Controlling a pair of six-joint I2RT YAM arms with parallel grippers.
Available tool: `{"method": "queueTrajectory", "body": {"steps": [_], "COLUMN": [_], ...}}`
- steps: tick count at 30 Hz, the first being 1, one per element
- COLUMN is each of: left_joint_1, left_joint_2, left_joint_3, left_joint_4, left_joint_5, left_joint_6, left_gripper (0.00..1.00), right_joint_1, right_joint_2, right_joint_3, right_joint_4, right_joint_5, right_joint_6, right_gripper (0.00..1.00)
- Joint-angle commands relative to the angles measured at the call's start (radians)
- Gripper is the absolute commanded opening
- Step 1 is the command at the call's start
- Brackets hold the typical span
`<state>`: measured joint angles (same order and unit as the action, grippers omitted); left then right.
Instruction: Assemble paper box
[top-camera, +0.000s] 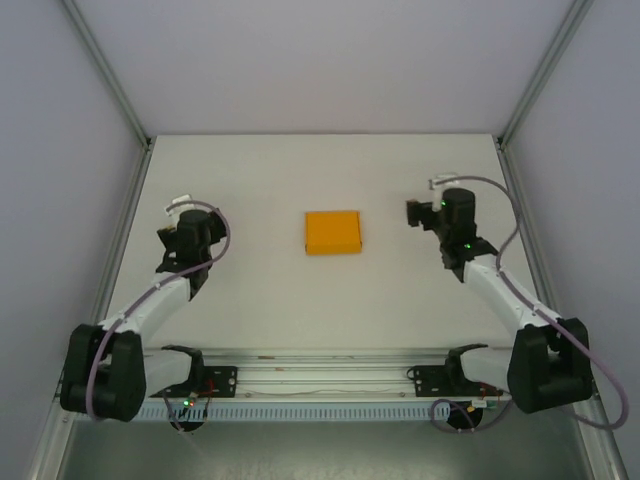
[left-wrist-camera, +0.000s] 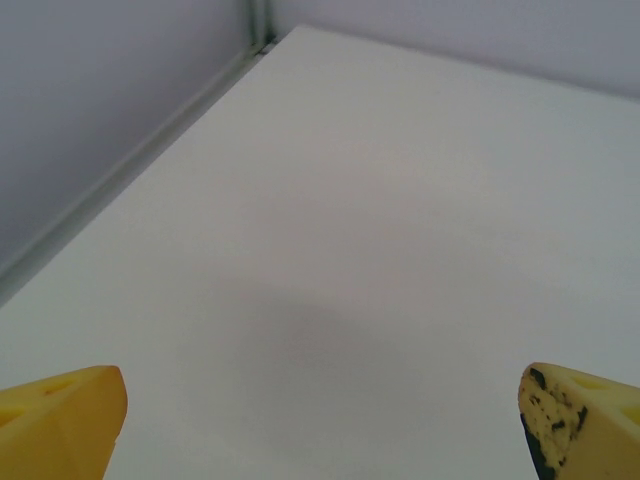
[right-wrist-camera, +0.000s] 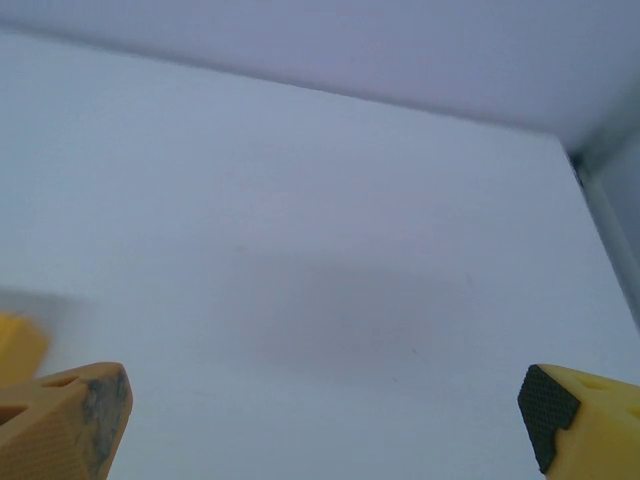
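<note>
We see a low box of thin, matt orange-yellow card (top-camera: 333, 232); a smooth, matt white tabletop (top-camera: 270, 300); yellow plastic fingers (right-wrist-camera: 595, 425) on the right gripper (right-wrist-camera: 322, 412), one bearing a rough black pad (right-wrist-camera: 541, 412).

A white worktop (top-camera: 300, 310), enclosed by pale grey walls (top-camera: 330, 60); aluminium struts (top-camera: 105, 65) rise from its far corners, and a slotted cable duct (top-camera: 320, 410) runs along its near edge.

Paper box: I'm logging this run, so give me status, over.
Left gripper open, empty. Right gripper open, empty. Small low orange-yellow card box folded up, lying between them, clear of both. Nothing in the way.
</note>
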<state>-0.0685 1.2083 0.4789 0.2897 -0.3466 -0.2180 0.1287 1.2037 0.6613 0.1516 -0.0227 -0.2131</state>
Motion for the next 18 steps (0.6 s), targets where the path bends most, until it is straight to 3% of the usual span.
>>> {"method": "queueTrajectory", "body": {"steps": [1, 2, 5, 7, 8, 9, 10, 12, 15, 17, 18], "left_joint_1": [0.024, 0.024, 0.024, 0.052, 0.058, 0.065, 0.064, 0.075, 0.076, 0.076, 0.076], "left_joint_2": [0.072, 0.103, 0.172, 0.208, 0.25, 0.286, 0.277, 0.29, 0.308, 0.305, 0.309], "left_joint_3": [-0.101, -0.121, -0.129, -0.143, -0.147, -0.149, -0.129, -0.144, -0.162, -0.159, -0.162], "left_joint_4": [0.404, 0.461, 0.547, 0.609, 0.656, 0.722, 0.632, 0.676, 0.727, 0.717, 0.73], "left_joint_5": [-0.041, -0.02, -0.001, 0.114, 0.118, 0.126, 0.172, 0.205, 0.213, 0.213, 0.213], "left_joint_6": [0.11, 0.14, 0.177, 0.176, 0.165, 0.186, 0.18, 0.179, 0.187, 0.184, 0.188], "left_gripper": [1.0, 1.0, 1.0, 1.0, 1.0, 1.0, 1.0, 1.0, 1.0, 1.0, 1.0], "right_joint_1": [-0.044, -0.055, -0.084, -0.084, -0.084, -0.087, -0.09, -0.097, -0.101, -0.1, -0.102], "right_joint_2": [0.041, 0.066, 0.058, 0.075, 0.075, 0.065, 0.054, 0.046, 0.065, 0.131, 0.212], "right_joint_3": [-0.14, -0.176, -0.195, -0.282, -0.304, -0.304, -0.284, -0.231, -0.207, -0.268, -0.321], "right_joint_4": [0.3, 0.401, 0.463, 0.667, 0.718, 0.706, 0.634, 0.489, 0.405, 0.522, 0.683], "right_joint_5": [-0.012, 0.003, -0.018, -0.079, -0.062, -0.034, -0.033, -0.05, -0.083, -0.048, -0.038], "right_joint_6": [0.182, 0.186, 0.201, 0.138, 0.138, 0.145, 0.123, 0.119, 0.134, 0.157, 0.16], "right_gripper": [1.0, 1.0, 1.0, 1.0, 1.0, 1.0, 1.0, 1.0, 1.0, 1.0, 1.0]}}
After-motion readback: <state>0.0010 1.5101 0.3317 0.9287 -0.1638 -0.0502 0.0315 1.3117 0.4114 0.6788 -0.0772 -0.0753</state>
